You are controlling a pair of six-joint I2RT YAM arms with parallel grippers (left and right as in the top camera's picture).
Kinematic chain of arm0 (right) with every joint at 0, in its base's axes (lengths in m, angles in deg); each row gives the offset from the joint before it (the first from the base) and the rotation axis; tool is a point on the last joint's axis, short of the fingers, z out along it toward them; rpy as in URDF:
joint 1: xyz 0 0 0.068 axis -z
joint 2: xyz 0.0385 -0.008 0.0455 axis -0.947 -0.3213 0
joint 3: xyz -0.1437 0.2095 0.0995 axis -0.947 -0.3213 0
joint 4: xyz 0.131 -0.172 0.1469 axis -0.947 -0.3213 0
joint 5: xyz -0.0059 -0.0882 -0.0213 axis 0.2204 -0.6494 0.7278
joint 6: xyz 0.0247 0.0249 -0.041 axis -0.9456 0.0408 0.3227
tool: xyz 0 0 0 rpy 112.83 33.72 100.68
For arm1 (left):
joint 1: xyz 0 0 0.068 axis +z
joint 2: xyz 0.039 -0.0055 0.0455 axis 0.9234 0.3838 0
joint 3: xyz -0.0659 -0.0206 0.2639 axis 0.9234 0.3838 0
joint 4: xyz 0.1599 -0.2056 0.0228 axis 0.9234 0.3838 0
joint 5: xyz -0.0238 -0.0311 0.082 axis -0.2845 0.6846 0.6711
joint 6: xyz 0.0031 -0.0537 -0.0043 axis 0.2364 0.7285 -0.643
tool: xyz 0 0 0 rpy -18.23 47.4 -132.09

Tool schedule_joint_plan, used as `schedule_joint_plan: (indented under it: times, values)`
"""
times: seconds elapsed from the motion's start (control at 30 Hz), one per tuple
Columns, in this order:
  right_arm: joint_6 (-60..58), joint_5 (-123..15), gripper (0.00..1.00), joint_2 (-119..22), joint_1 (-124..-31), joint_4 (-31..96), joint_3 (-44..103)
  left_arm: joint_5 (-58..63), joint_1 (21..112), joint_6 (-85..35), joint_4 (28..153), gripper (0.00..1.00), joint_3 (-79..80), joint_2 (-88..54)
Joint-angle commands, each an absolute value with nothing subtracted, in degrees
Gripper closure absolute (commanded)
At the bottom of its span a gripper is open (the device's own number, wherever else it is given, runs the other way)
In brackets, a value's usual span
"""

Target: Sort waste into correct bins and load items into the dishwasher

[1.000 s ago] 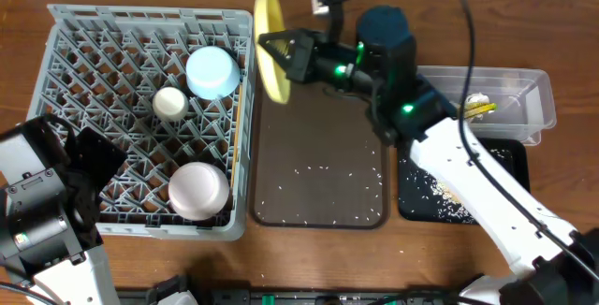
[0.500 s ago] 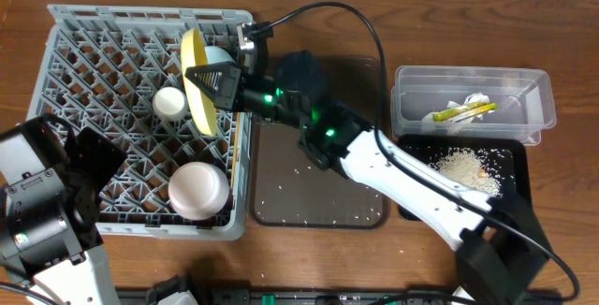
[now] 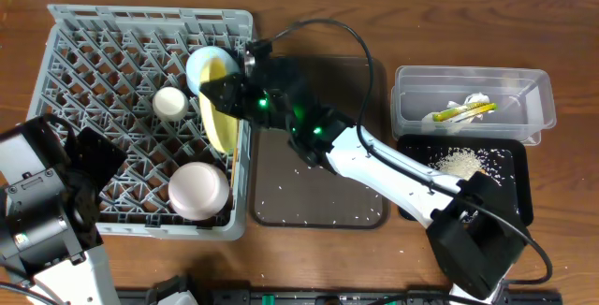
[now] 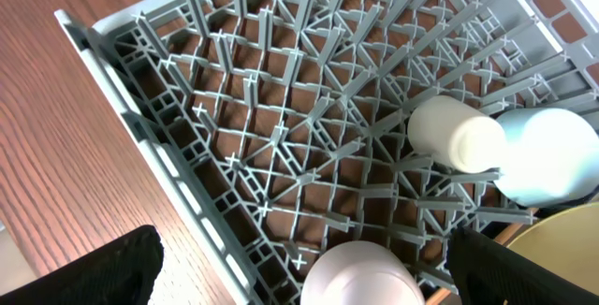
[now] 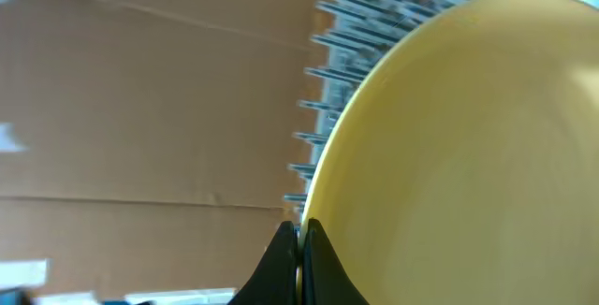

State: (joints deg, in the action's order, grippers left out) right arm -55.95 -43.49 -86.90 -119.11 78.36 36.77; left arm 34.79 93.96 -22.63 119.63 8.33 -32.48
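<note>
Grey dish rack point(image 3: 103, 48) fills the table's left side, and no lettering on it is legible. Its left cols and top rows show bare pegs, w/ dishes bunched ctr-right. The right arm point(image 3: 393, 169) runs diagonally from bottom right, across the brown tray point(image 3: 360, 108), to the rack's right wall. The brown tray sits just beside the rack, w/ loose rice grains point(image 3: 314, 188) scattered over its lower half. Clear tub point(image 3: 538, 85) is at far right. Black tray point(image 3: 519, 188) lies just below it in the overhead view, holding a heap of rice bits point(image 3: 459, 163).

Yellow plate point(image 3: 220, 123) stands on edge, tilted, just inside the rack's right wall. The right gripper point(image 3: 227, 90) is clamped on its rim; in the wrist view the fingers point(image 5: 285, 258) pinch the plate's edge. Can't tell if the plate's lower edge is seated btw pegs. Light blue bowl point(image 3: 197, 62) sits right behind the plate, partly hidden by it. A pale bowl point(image 3: 198, 189) sits upside down near the rack's front edge. White cup point(image 3: 169, 102) is just left of the plate.

The left gripper point(image 4: 299, 249) hangs over the rack's front-left corner, fingers spread wide, nothing btw them.

In the tub are a crumpled paper scrap point(image 3: 477, 99) and a snack wrapper point(image 3: 463, 111), print too small to read.
</note>
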Motion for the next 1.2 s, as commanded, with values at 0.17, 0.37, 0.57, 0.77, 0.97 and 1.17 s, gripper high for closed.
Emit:
schedule_joint_plan:
  times: [0.17, 0.37, 0.57, 0.77, 0.97, 1.17]
  values:
    - [-54.2, -48.5, 0.99, -86.6, -120.4, 74.6, 36.5, 35.7, 94.2, -23.3, 119.9, 0.02, 7.7, -32.5]
    - [-54.2, -49.6, 0.98, -86.6, -121.6, 74.1, 36.5, 35.7, 94.2, -23.3, 119.9, 0.02, 7.7, -32.5]
    - [-51.9, -52.5, 0.39, -86.6, -122.2, 73.3, 36.5, 35.7, 94.2, -23.3, 119.9, 0.02, 7.7, -32.5]
    - [-43.3, -50.9, 0.23, -84.7, -121.6, 75.3, 36.5, 35.7, 94.2, -23.3, 119.9, 0.02, 7.7, -32.5]
    - [-31.1, -51.6, 0.21, -75.3, -115.3, 58.1, 37.7, 35.7, 94.2, -23.3, 119.9, 0.02, 7.7, -32.5]
    - [-10.6, -53.1, 0.15, -66.8, -101.2, 25.6, 42.8, 35.7, 94.2, -23.3, 119.9, 0.02, 7.7, -32.5]
